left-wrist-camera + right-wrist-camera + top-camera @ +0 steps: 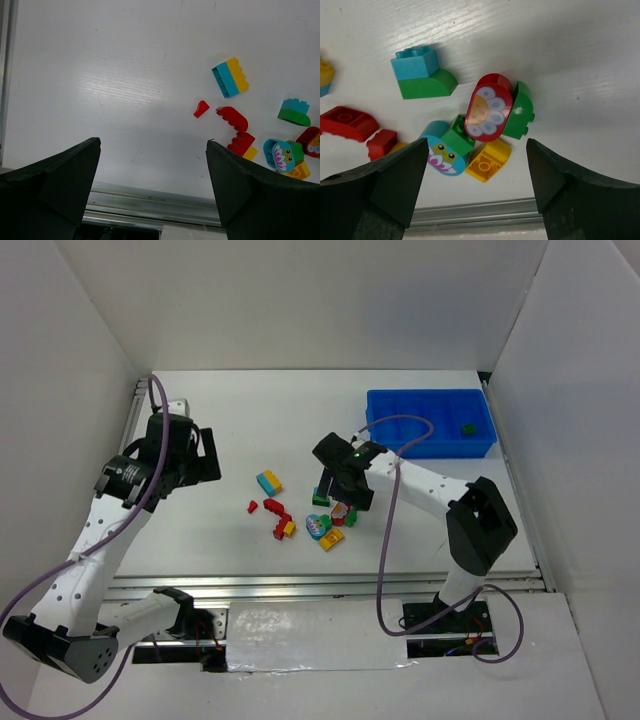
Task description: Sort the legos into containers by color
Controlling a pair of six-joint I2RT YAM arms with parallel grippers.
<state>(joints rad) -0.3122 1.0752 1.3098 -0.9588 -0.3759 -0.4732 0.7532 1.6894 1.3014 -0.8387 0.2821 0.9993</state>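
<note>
The legos lie in a loose heap on the white table. The right wrist view shows a red flower-print brick (488, 112) leaning on a green brick (519, 117), a yellow brick (489, 160), a cyan frog brick (442, 155), a cyan-on-green brick (422, 73) and red pieces (347, 122). My right gripper (477, 145) is open and empty just above this heap (335, 520). My left gripper (152, 150) is open and empty, up at the far left (205, 455); it sees a cyan-yellow brick (230, 77) and red bricks (232, 117). The blue tray (420, 405) holds one green brick (467, 427).
A metal rail (330, 585) runs along the table's near edge. White walls enclose the table on the left, back and right. The right arm's purple cable (400, 422) arches over the tray's front.
</note>
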